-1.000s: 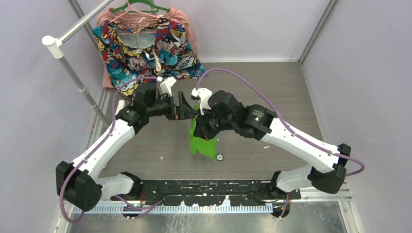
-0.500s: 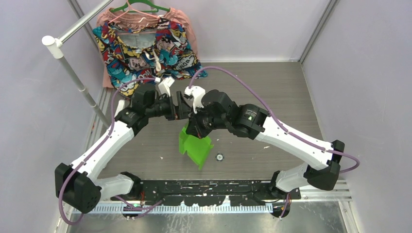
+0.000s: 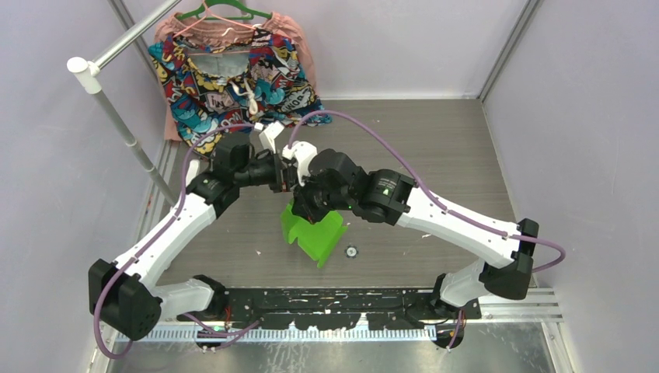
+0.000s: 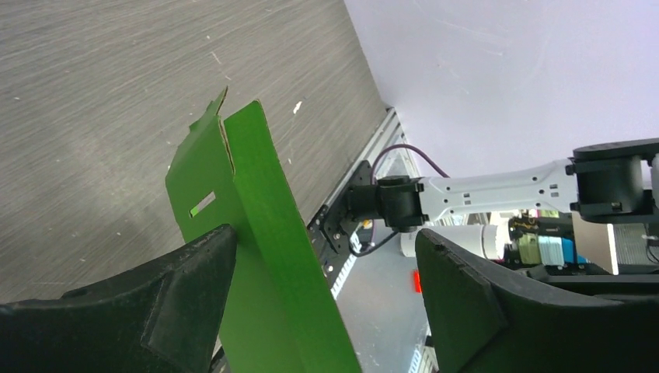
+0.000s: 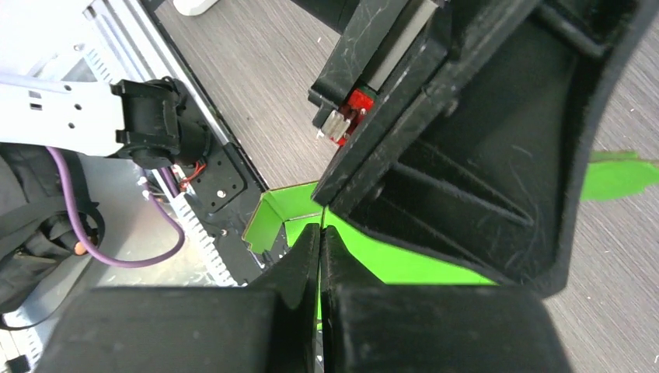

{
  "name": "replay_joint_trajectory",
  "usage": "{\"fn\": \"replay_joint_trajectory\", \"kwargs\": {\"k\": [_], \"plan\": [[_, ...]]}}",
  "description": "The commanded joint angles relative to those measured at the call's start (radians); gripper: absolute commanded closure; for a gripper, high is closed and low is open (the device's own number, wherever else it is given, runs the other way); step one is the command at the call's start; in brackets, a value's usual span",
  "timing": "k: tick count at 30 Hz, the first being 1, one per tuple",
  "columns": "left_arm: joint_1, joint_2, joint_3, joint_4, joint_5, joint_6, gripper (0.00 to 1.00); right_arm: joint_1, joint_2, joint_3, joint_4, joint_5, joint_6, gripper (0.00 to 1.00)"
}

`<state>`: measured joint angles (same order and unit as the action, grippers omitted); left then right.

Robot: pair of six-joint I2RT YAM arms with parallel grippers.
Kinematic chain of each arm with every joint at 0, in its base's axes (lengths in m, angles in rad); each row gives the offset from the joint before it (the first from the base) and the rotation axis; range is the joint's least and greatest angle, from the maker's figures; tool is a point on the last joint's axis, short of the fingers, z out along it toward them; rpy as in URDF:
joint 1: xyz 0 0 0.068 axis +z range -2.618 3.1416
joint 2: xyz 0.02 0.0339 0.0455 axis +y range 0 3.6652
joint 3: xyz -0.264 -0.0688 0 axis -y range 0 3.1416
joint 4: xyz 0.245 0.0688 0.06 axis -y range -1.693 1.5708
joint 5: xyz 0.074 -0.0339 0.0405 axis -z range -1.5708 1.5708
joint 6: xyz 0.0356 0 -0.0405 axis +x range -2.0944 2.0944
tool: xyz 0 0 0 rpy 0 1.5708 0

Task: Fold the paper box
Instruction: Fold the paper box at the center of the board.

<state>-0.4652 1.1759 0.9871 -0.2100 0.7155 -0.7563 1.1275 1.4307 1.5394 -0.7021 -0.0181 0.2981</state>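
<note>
Grey wood-grain table [image 3: 435, 140], lilac walls [image 3: 388, 47], patterned garment [image 3: 233, 78] hung back-left. Lime paper box [image 3: 315, 233] mid-table. Right wrist view shows right gripper [image 5: 320, 229] pinched onto its card edge. Left wrist view shows left gripper [image 4: 325, 237] spread wide, straddling an upright slotted panel.

Filmed from above-behind, and close along left gripper [image 4: 326, 241] and right gripper [image 5: 320, 233], sharing bright lime-green card box [image 3: 315, 233] at their tips.
</note>
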Motion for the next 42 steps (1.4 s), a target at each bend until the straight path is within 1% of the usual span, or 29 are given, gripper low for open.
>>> {"fn": "replay_joint_trajectory", "kwargs": {"k": [1, 4, 8, 13, 23, 30, 37, 42], "plan": [[-0.015, 0.014, 0.036, 0.097, 0.076, -0.035, 0.15, 0.018, 0.021, 0.054, 0.056, 0.068, -0.05, 0.99], [-0.022, 0.019, 0.03, 0.116, 0.088, -0.042, 0.15, 0.026, 0.035, 0.057, 0.05, 0.092, -0.067, 0.99], [-0.023, 0.032, 0.014, 0.183, 0.131, -0.079, 0.15, 0.031, 0.053, 0.061, 0.042, 0.122, -0.093, 0.99], [-0.026, 0.044, 0.01, 0.203, 0.166, -0.085, 0.15, 0.037, 0.073, 0.058, 0.028, 0.161, -0.134, 0.99], [-0.029, 0.069, -0.006, 0.269, 0.224, -0.12, 0.15, 0.038, 0.074, 0.013, 0.054, 0.236, -0.24, 0.99], [-0.034, 0.08, -0.01, 0.298, 0.253, -0.14, 0.15, 0.037, 0.08, -0.014, 0.088, 0.281, -0.283, 0.99], [-0.036, 0.092, -0.015, 0.301, 0.253, -0.141, 0.15, 0.037, 0.097, -0.018, 0.085, 0.315, -0.283, 0.99], [-0.031, 0.114, -0.037, 0.26, 0.181, -0.111, 0.16, 0.028, 0.108, -0.048, 0.102, 0.305, -0.239, 0.99]]}}
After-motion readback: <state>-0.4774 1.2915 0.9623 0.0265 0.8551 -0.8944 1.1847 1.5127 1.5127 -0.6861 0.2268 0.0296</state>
